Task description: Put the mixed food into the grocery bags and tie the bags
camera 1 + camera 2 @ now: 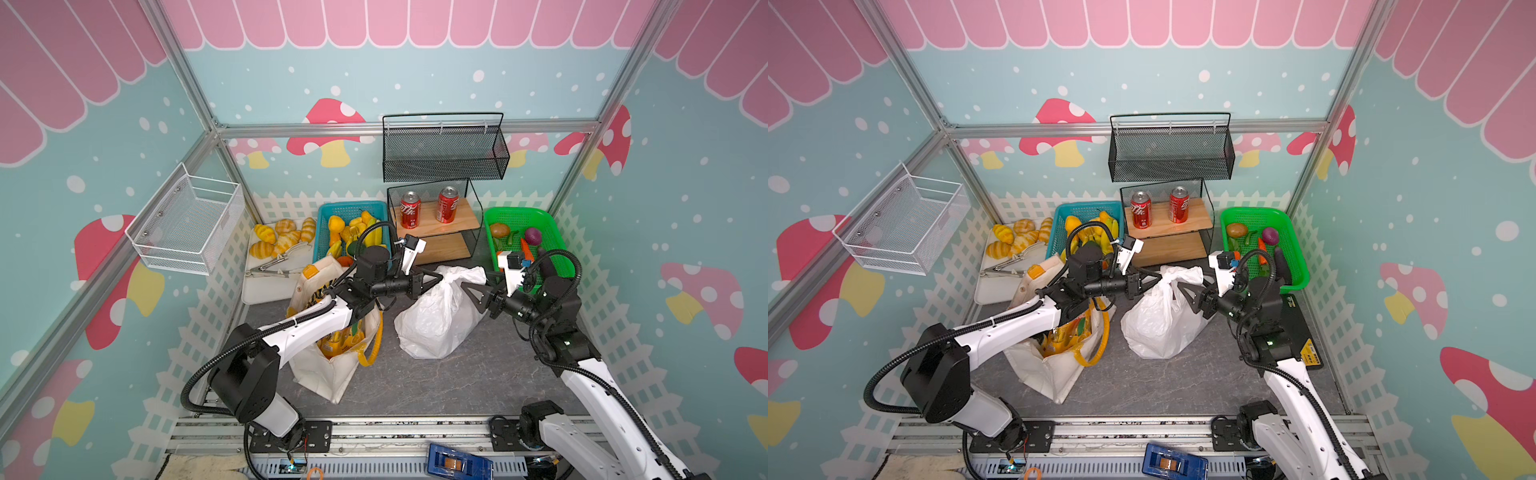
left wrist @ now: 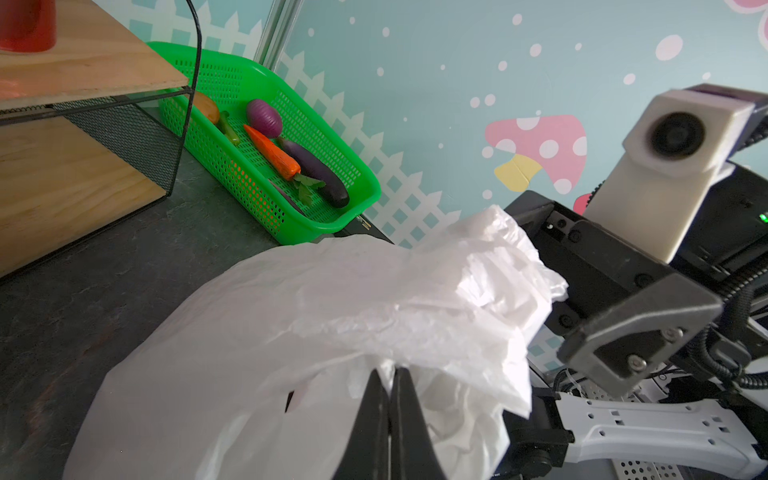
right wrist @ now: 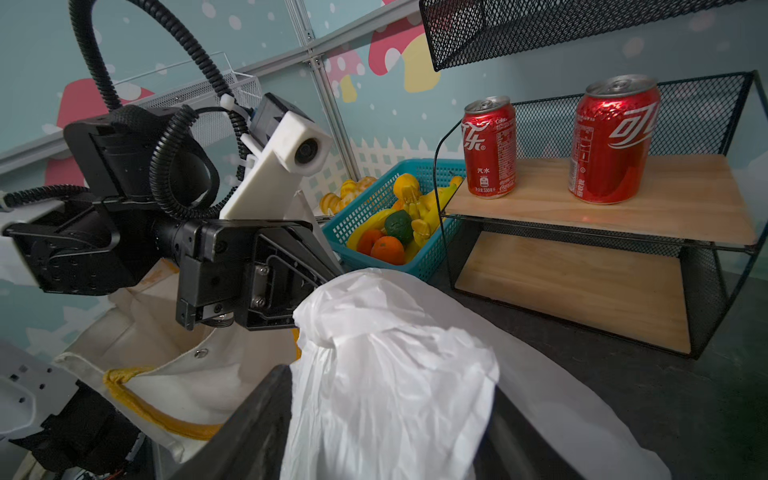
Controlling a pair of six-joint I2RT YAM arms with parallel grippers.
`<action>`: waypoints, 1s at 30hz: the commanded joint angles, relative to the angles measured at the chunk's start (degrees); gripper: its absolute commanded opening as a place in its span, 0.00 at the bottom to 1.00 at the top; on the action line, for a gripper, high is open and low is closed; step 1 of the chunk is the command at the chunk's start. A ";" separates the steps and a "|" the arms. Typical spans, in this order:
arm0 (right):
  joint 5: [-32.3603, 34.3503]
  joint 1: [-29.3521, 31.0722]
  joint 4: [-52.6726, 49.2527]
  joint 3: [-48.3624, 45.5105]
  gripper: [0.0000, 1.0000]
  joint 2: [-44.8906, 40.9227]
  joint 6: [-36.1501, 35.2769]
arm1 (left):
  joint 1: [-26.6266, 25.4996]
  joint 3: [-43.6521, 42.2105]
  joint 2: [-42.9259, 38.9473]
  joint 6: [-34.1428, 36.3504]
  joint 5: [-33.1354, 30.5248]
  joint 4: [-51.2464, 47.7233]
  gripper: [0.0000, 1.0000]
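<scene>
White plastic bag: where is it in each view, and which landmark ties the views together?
In a top view: white plastic bag mid-floor, right of the canvas tote.
In a top view: the bag mid-floor, between the two arms.
Left wrist: foreground, pinched by the shut left gripper.
Right wrist: foreground, between the spread fingers of the right gripper.
Shared landmark: the wooden shelf behind the bag.

plastic bag (image 1: 432, 324) lies right of the tote (image 1: 320, 374), before the shelf (image 1: 465, 216); cans (image 1: 410, 210) stand on the shelf.
</scene>
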 commanded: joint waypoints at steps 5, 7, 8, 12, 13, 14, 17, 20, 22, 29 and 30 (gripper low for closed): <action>1.20 0.19 -1.53 1.31 0.54 0.22 3.51 | -0.32 -0.53 -2.41 2.08 -1.07 0.02 0.00; 0.54 0.11 -1.53 1.12 0.59 -0.11 3.77 | -0.30 -0.50 -2.42 2.07 -1.07 -0.07 0.00; 0.29 0.05 -1.55 1.04 0.61 -0.50 3.99 | -0.30 -0.46 -2.42 2.22 -1.08 -0.06 0.00; -1.87 -1.07 -1.71 0.76 0.65 -2.04 5.21 | -0.30 -0.58 -2.50 2.60 -1.17 -0.40 0.00; -2.62 -1.50 -1.71 0.77 0.65 -2.28 5.61 | -0.34 -0.62 -2.58 2.66 -1.28 -0.39 0.00; -3.24 -1.88 -1.95 0.85 0.65 -2.59 5.83 | -0.32 -0.62 -2.59 2.70 -1.26 -0.46 0.00; -4.13 -3.22 -2.36 0.93 0.64 -2.99 6.14 | -0.30 -0.61 -2.59 2.85 -1.25 -0.60 0.00; -4.75 -4.36 -2.33 1.11 0.54 -3.01 6.35 | -0.30 -0.63 -2.68 2.87 -1.25 -0.61 0.00; -5.18 -4.60 -2.23 1.37 0.41 -2.70 6.15 | -0.36 -0.68 -2.81 2.97 -1.33 -0.70 0.00; -3.77 -4.98 -3.51 0.40 0.01 -1.84 4.27 | -0.32 -1.35 -4.36 3.29 -3.92 -0.38 0.00; -3.05 -5.06 -4.40 0.10 0.00 -1.59 3.37 | -0.31 -1.57 -4.83 3.32 -4.79 -0.26 0.00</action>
